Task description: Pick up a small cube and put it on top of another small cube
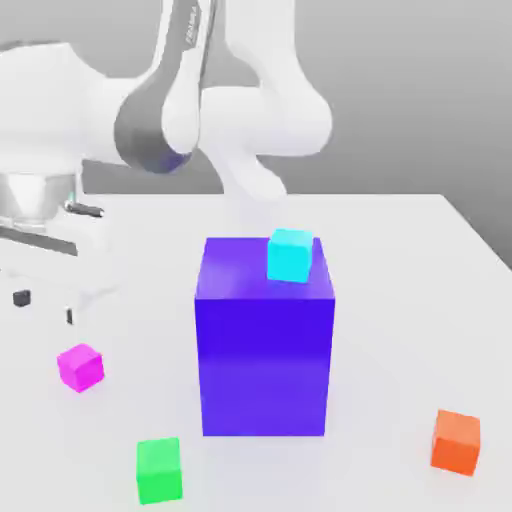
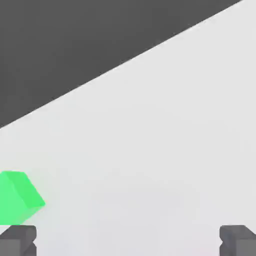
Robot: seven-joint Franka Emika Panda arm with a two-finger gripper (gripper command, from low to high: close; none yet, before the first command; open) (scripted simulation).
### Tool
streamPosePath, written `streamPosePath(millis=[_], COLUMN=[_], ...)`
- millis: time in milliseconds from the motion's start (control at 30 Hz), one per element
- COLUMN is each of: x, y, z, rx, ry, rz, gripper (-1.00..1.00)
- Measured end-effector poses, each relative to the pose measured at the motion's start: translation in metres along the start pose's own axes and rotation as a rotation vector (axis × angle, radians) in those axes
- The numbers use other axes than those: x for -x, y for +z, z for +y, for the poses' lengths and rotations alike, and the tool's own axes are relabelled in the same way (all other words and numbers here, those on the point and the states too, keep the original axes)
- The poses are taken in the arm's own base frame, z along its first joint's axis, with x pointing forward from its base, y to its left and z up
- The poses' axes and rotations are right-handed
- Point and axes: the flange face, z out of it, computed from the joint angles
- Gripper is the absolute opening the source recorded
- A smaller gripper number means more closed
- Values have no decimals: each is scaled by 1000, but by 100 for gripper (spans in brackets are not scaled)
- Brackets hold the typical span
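Green cube (image 1: 159,470) near table (image 1: 400,330) edge

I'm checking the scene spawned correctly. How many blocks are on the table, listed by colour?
Magenta cube: 1
Green cube: 1
Orange cube: 1
Cyan cube: 1, on top of the large block
Blue-violet large block: 1
Total: 5
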Motion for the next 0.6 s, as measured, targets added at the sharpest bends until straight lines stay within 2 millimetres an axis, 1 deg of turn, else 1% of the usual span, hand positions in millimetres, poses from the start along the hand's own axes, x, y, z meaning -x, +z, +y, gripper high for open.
streamPosePath(millis=[67, 100, 167, 300, 333, 500, 533, 600], x=[2, 3, 3, 6, 7, 7, 8, 6], y=[33, 45, 65, 104, 111, 111, 115, 105], z=[36, 45, 52, 58, 59, 59, 59, 58], rx=[61, 76, 89, 94, 93, 94, 93, 94], ry=[48, 59, 64, 66, 67, 67, 67, 66], rz=[-31, -38, -40, -42, -44, -45, -46, -44], gripper=[0, 0, 0, 0, -100, -100, -100, -100])
